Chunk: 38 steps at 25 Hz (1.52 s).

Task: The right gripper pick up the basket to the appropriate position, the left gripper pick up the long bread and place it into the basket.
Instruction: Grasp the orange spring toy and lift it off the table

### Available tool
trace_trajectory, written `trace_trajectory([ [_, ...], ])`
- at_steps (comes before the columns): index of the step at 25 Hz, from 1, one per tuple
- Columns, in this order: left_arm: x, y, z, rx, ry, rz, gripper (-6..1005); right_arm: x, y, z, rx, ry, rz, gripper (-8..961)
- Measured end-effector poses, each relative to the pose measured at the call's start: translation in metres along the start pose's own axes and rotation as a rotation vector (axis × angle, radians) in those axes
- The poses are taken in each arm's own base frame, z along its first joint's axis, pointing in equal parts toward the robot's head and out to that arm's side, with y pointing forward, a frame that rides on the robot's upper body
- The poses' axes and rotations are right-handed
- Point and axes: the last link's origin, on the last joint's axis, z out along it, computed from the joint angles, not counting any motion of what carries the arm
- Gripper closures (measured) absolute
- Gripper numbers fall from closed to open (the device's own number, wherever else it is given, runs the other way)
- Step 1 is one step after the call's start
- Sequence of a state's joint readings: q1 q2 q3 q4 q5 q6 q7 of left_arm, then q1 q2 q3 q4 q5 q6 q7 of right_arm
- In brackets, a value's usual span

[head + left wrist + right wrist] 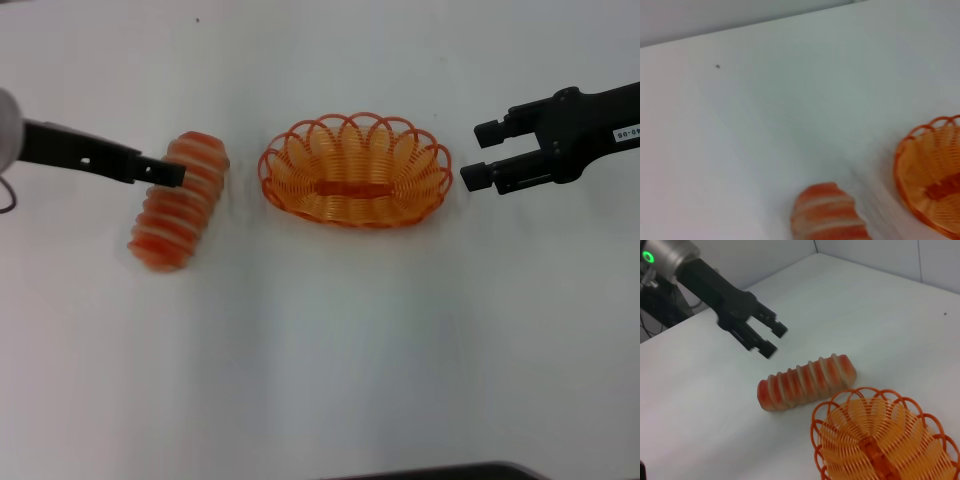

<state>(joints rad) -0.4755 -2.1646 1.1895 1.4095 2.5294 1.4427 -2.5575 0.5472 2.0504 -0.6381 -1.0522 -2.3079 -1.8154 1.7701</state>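
The long bread (180, 205), orange-red with cream stripes, lies on the white table left of the basket. It also shows in the left wrist view (827, 214) and the right wrist view (807, 381). The orange wire basket (412, 168) stands upright and empty at mid-table, also seen in both wrist views (920, 175) (865, 425). My left gripper (172, 173) is open and hovers over the bread's far half; the right wrist view shows its gripper (774, 340) with the jaws apart and holding nothing. My right gripper (478, 153) is open, just right of the basket and apart from it.
The white table (330, 340) runs to a back edge against a grey wall (740, 15). A dark object (440, 472) sits at the near edge. Cables and dark gear (660, 305) lie beyond the table's left side.
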Motion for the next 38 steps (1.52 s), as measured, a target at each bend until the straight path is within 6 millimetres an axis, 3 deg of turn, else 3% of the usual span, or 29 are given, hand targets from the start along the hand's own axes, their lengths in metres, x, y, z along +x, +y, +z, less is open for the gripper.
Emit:
trace_trajectory([
  [5,0.003,0.005,0.027,0.076,-0.026,-0.002,114,-0.001,0.000,0.002,0.002,-0.010,0.002,206],
  [13,0.003,0.014,0.051,0.062,-0.060,0.014,114,-0.001,0.001,0.003,0.002,-0.018,0.006,205],
  [18,-0.001,0.012,0.063,0.078,-0.080,0.017,187,-0.002,0.001,0.003,0.000,-0.020,0.005,205],
  [24,0.000,0.009,0.061,0.096,-0.052,0.013,274,-0.002,0.001,0.004,-0.001,-0.019,0.012,206],
  [32,0.000,0.007,0.060,0.108,-0.055,0.020,461,-0.002,0.001,0.003,-0.001,-0.019,0.013,206],
  [38,0.010,0.003,0.041,0.144,0.004,0.053,519,0.003,-0.002,-0.008,0.020,-0.041,0.037,206],
])
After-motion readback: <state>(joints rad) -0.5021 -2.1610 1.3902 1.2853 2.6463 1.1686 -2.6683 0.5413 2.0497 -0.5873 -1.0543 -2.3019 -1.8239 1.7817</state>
